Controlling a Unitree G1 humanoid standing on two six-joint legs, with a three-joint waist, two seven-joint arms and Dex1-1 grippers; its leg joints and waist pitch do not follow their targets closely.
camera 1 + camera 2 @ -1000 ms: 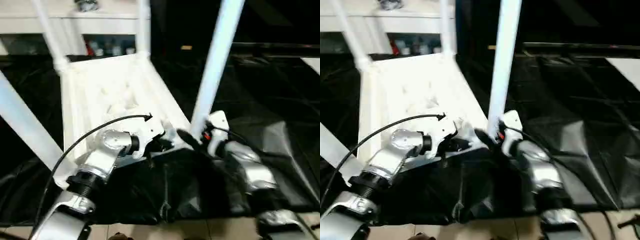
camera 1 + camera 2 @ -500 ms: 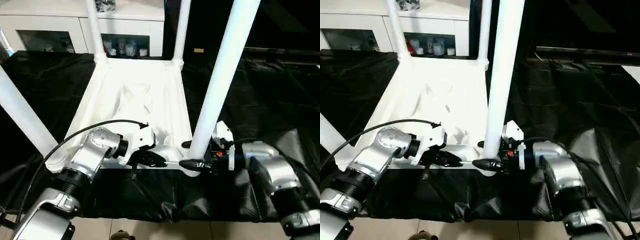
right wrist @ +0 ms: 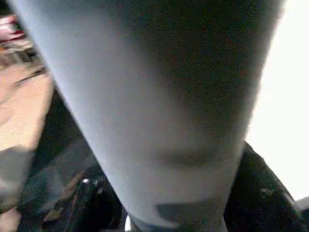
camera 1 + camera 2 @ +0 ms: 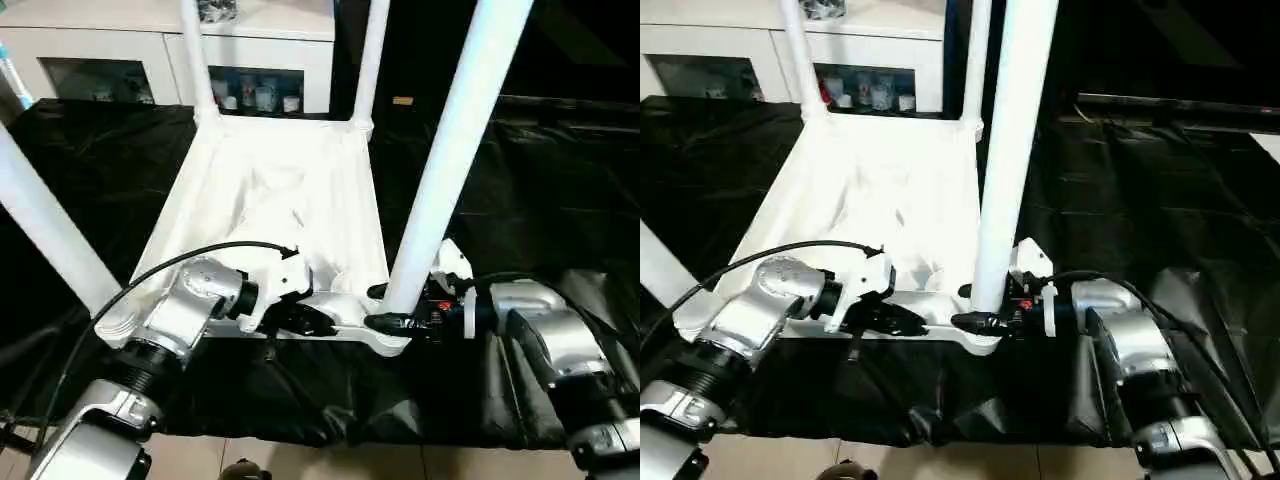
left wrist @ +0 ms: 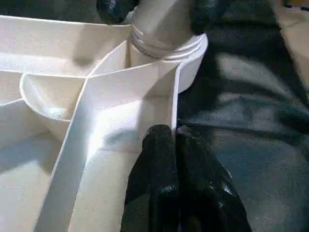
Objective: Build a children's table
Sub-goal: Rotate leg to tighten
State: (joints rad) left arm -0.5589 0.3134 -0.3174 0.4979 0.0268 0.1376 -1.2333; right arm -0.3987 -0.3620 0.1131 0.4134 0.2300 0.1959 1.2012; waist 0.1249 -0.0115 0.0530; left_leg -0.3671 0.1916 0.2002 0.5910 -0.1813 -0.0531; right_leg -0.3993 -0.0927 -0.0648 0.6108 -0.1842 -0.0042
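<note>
On the black counter [image 4: 560, 190] the children's table [image 4: 270, 200] lies upside down, legs up. At its near edge, the left hand [image 4: 322, 322] has its fingers pressed together, tips on the rim beside the corner socket. Just right of that hand stands the near right leg [image 4: 450, 150], its long axis upright. The right hand [image 4: 973, 307] straddles its base, one finger each side; I can't tell how firmly it grips.

A black-covered work table [image 4: 520, 190] stands before a white glass-fronted cabinet [image 4: 120, 55]; pale floor [image 4: 970, 460] below.

left gripper [image 5: 175, 145] jaws closed at tabletop rim [image 5: 175, 104] | leg [image 5: 161, 21] seated in corner socket [image 5: 190, 50]
</note>
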